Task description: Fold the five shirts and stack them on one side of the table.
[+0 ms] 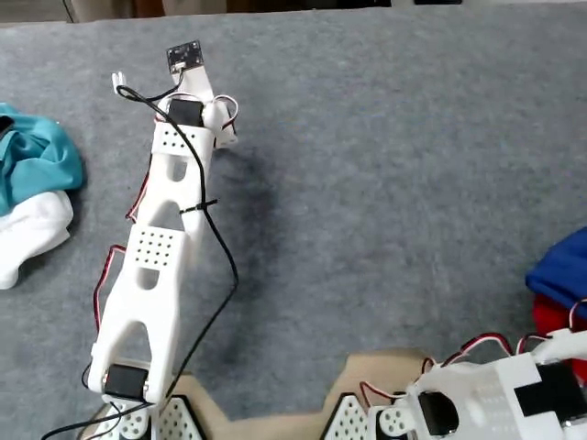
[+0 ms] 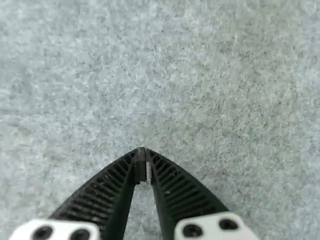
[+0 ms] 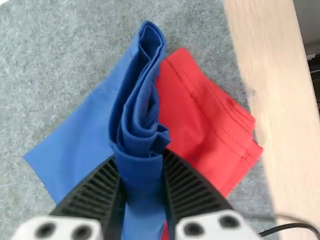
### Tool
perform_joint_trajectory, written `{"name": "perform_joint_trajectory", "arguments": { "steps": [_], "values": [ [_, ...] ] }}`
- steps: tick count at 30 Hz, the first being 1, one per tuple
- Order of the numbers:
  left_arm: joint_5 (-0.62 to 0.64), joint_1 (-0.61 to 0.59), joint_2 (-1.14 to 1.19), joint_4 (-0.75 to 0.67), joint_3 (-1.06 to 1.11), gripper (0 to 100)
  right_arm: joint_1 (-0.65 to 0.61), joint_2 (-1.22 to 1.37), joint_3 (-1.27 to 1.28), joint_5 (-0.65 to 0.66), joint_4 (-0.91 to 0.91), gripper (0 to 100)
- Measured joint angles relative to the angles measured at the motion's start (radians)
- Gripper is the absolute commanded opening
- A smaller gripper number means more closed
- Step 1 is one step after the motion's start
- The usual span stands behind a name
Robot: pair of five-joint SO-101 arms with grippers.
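Here the right claw (image 3: pixel 142 175) is closed on a bunched ridge of the blue shirt (image 3: pixel 80 145). The rest of the shirt lies spread on the grey table (image 3: pixel 45 60), touching the folded red shirt (image 3: pixel 210 135), and both are close to the wooden edge (image 3: pixel 270 75).

Since only a narrow pleat is gripped, the cloth is judged likely to slip free or hang unevenly if raised. The red shirt could be dragged along where the two touch, or be pushed towards the edge.

The right arm (image 1: pixel 495 403) is folded low at the near right corner.

The left arm (image 1: pixel 160 247) is stretched far across the table. The left claw (image 2: pixel 142 172) is pointed down over bare cloth, tips together, with nothing held.

A teal shirt (image 1: pixel 37 165) and a white shirt (image 1: pixel 32 234) lie crumpled at the left side, well apart from both claws.
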Motion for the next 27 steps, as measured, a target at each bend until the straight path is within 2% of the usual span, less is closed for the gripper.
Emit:
{"name": "perform_joint_trajectory", "arguments": {
  "steps": [9, 14, 21, 24, 27],
  "values": [
    [0.000, 0.000, 0.000, 0.000, 0.000, 2, 0.015, 0.000, -0.005, 0.055, 0.081, 23.5],
    [0.000, 0.000, 0.000, 0.000, 0.000, 2, 0.060, -0.002, -0.005, 0.055, 0.084, 29.8],
    [0.000, 0.000, 0.000, 0.000, 0.000, 2, 0.087, -0.005, -0.005, 0.055, 0.084, 28.8],
    [0.000, 0.000, 0.000, 0.000, 0.000, 2, 0.051, -0.044, -0.005, 0.055, 0.084, 19.7],
    [0.000, 0.000, 0.000, 0.000, 0.000, 2, -0.054, -0.087, -0.005, 0.061, 0.084, 6.2]
  ]
}}
